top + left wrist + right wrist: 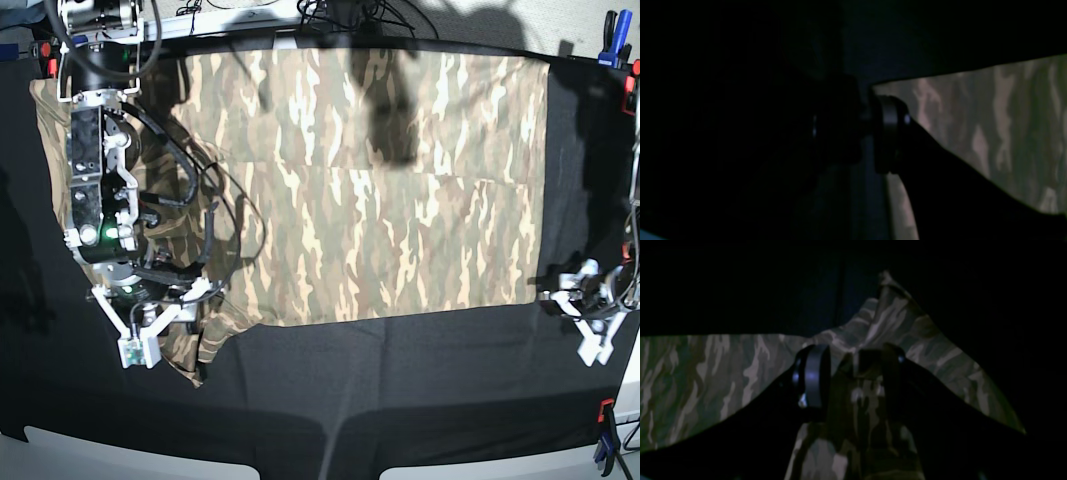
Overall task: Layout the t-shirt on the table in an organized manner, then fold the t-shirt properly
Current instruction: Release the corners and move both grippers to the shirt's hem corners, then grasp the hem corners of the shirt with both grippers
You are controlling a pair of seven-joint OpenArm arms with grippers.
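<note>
- Nearest in the base view is the near strip of the table [400, 400], black cloth with nothing lying on it; a clamp [604, 428] grips its near right edge and another clamp [611, 38] stands at the far right corner.
- Spread flat across the middle and far part of the table lies the t-shirt [380, 190], camouflage side up, its body reaching from the far edge toward the near side.
- One sleeve [205, 340] of the shirt bunches and points toward the near left, under the arm on that side.
- Over that sleeve, at the left of the base view, sits the right gripper [150, 325]; in its wrist view the right gripper [853, 373] has a fold of camouflage fabric running up between its two fingers [811, 376], which are raised above the cloth.
- At the near right corner of the shirt is the left gripper [572, 298], low over the black cloth just beside the hem.
- Its wrist view is very dark: the left gripper [870, 133] shows a narrow gap, with the shirt's edge [990, 133] just to the right; whether it pinches any cloth I cannot tell.
</note>
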